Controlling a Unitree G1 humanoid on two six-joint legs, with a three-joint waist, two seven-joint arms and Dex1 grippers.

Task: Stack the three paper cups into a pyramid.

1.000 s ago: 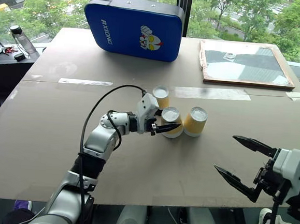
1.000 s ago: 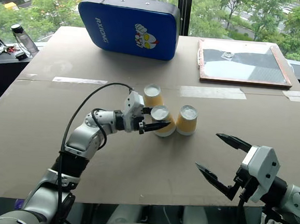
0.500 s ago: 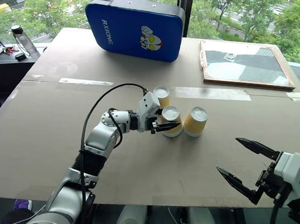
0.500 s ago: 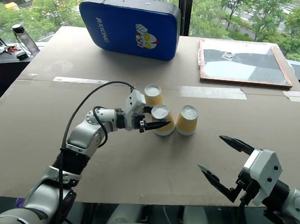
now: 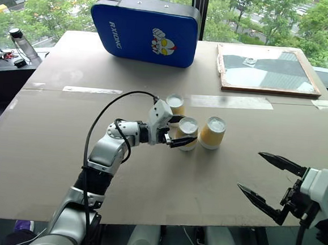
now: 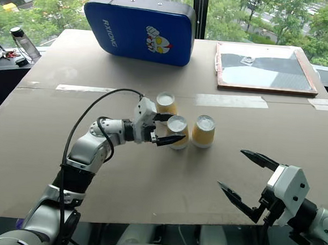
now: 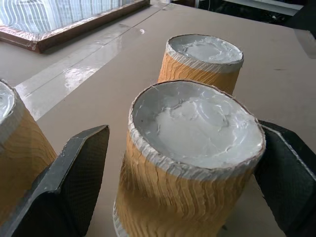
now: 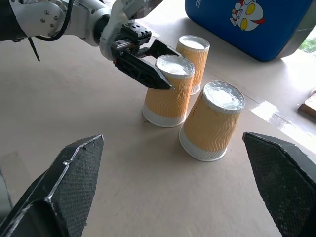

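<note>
Nearest you, your right gripper (image 5: 274, 183) hangs over the table's (image 5: 48, 147) front edge, jaws spread wide, holding nothing. Further in, your left gripper (image 5: 181, 132) straddles the middle cup (image 5: 187, 133), fingers apart with a gap on one side only. The right cup (image 5: 212, 132) stands just beside it, the far cup (image 5: 175, 105) just behind, all upside down.

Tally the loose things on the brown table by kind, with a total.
Paper cups: 3
Blue case: 1
Wood-framed board: 1
Total: 5
</note>
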